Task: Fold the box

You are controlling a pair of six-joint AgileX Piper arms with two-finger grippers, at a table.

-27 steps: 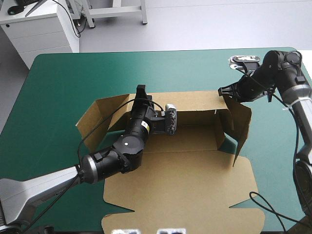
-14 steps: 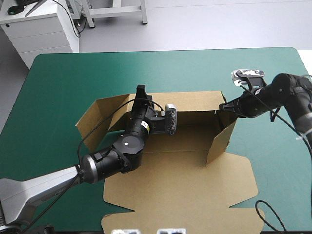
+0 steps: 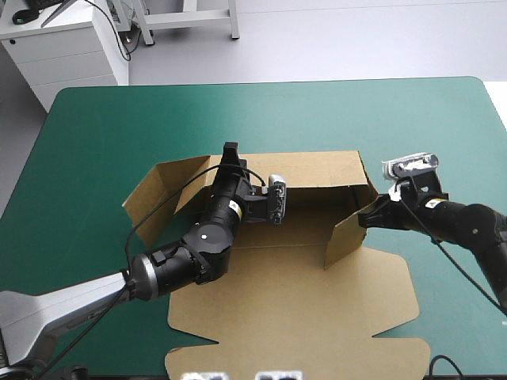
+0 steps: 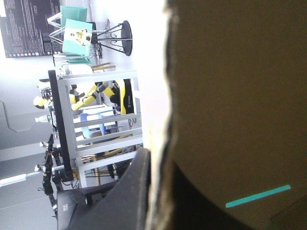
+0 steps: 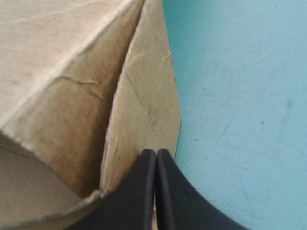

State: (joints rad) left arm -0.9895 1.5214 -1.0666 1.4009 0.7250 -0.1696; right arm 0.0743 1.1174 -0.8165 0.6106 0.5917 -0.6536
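The brown box (image 3: 293, 317) lies in the middle of the teal-green bench (image 3: 103, 127). It is only partly made.

The long back wall (image 3: 317, 168) stands up. The left claw (image 3: 230, 150) pinches the top edge of that wall, near its left end, with the board squeezed between its black fingers.

On the right, the short side wall (image 3: 346, 235) is up too. It leans inward over the floor of the box and is not tucked in. The right claw (image 3: 366, 215) sits at the outer top corner of that side wall. Its two fingers (image 5: 144, 191) are pressed together into a point. No board is caught between them; they only push against the edge of the wall.

On the left, the other side flap (image 3: 162, 186) is spread outward and only a little lifted. The big lid part lies flat on the bench, toward the near edge.

So one wall is up and held, and one side is about halfway. I would say less than half the job is done. The left side has to come up, both sides have to be tucked in, and nothing is locked in place yet.
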